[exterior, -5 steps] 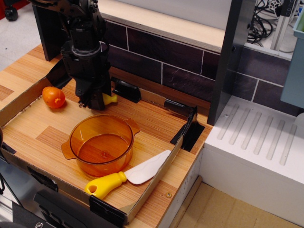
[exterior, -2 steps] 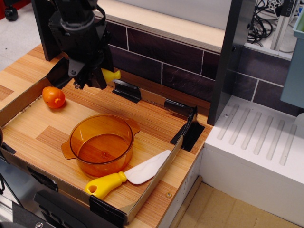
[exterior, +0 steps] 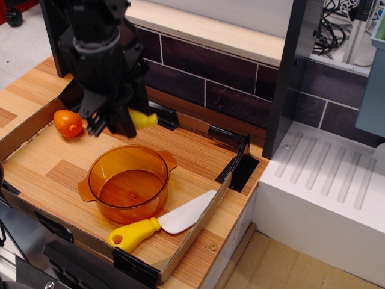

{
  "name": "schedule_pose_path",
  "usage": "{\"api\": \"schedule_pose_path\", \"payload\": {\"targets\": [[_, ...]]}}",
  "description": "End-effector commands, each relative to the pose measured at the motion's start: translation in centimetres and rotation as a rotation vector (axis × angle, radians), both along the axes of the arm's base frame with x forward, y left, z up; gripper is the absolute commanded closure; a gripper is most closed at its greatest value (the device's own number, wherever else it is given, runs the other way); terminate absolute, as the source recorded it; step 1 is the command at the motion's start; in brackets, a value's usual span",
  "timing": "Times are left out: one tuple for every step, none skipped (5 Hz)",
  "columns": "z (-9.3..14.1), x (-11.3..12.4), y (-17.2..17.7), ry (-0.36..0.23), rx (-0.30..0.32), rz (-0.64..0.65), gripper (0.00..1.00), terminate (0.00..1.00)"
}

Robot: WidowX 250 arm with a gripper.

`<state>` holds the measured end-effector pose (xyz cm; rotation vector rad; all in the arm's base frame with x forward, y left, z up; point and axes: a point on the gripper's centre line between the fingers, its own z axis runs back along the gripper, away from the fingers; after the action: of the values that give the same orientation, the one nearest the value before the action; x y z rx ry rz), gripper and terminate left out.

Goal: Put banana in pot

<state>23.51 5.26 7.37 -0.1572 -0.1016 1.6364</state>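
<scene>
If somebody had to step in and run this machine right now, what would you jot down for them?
Gripper: shut on the banana, held in the air; only its yellow tip pokes out to the right of the fingers.
Pot: sits empty on the wooden tray, in front of and below the gripper.
Other toys: orange-red fruit at the tray's left; yellow-handled utensil by the front edge, beside the pot.
Done: banana picked up.
Left: bring the banana over the pot's opening, lower it, open the gripper, then pull the arm away.
</scene>
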Motion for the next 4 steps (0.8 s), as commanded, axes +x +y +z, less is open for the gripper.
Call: {"api": "schedule_pose_path", "payload": {"targets": [[-0.7,-1.7,-0.7,0.008,0.048,-0.050,1.00,0.00],[-1.2,-1.8,-0.8,0.036,0.046,-0.042,0.00,0.00],[-0.8,-2.0,-0.9,0.032,0.034,-0.052,0.00,0.00],[1.1,-2.0,-1.0,0.003,0.008,-0.058,0.00,0.00]]}}
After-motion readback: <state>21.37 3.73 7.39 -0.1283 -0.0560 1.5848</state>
